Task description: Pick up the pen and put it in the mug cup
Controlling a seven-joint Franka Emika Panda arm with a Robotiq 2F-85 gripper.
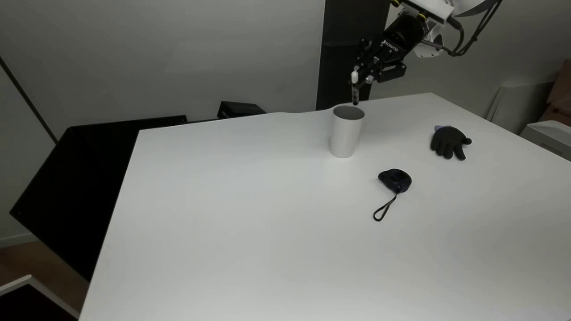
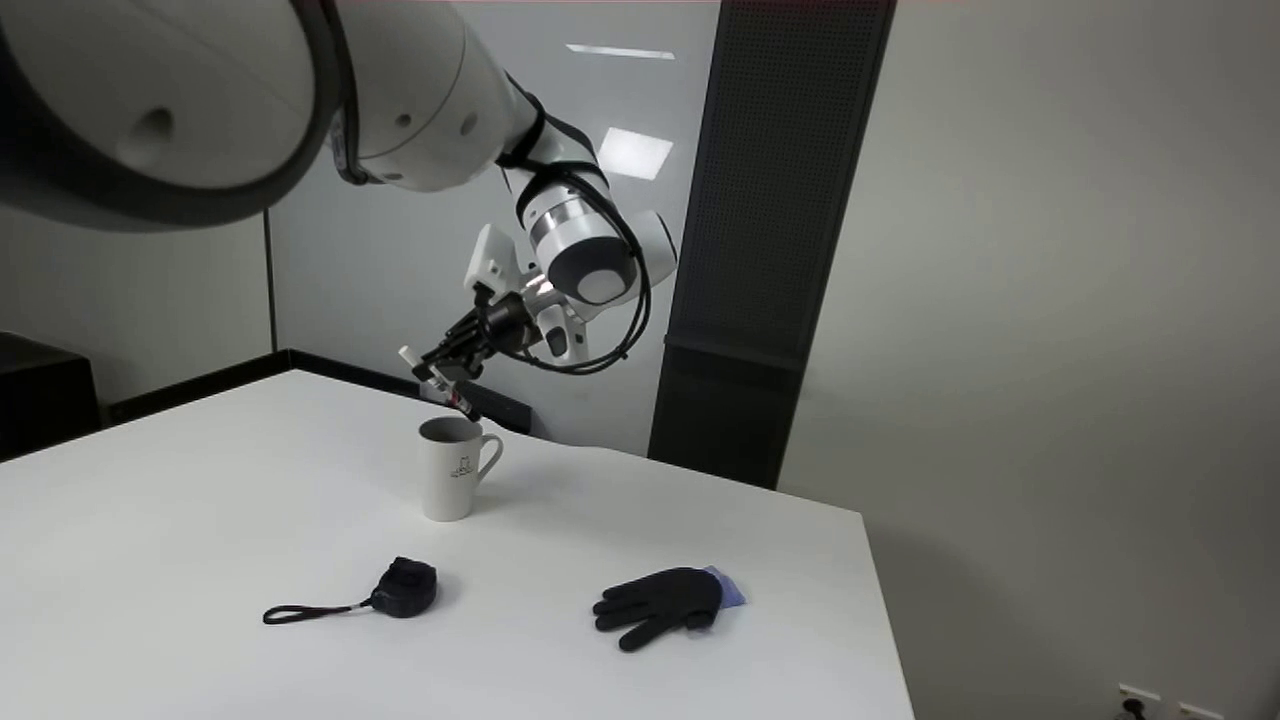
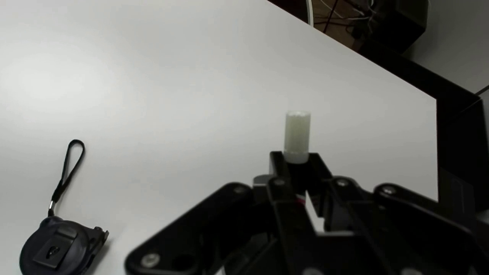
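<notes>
Tall white mug (image 2: 447,480), one: upright on the white counter (image 1: 245,200), with loop handle (image 2: 499,451) and small dark printed motif; grey inner wall seen at the mouth, bottom of the interior hidden in both exterior views. Pen (image 3: 297,136), one, white at the upper end, dark at the lower: outside the mug, aloft and tilted, lower end near the rim; whether that end lies over the mouth cannot be told. Gripper (image 3: 297,164), black, Robotiq-marked: clenched on the pen, white end protruding past the fingertips. Tape measure (image 1: 396,180), dark, with looped wrist strap: on the counter, near the mug. Glove (image 2: 660,603), black, bluish at the cuff: lying on the counter, well apart from the mug.
</notes>
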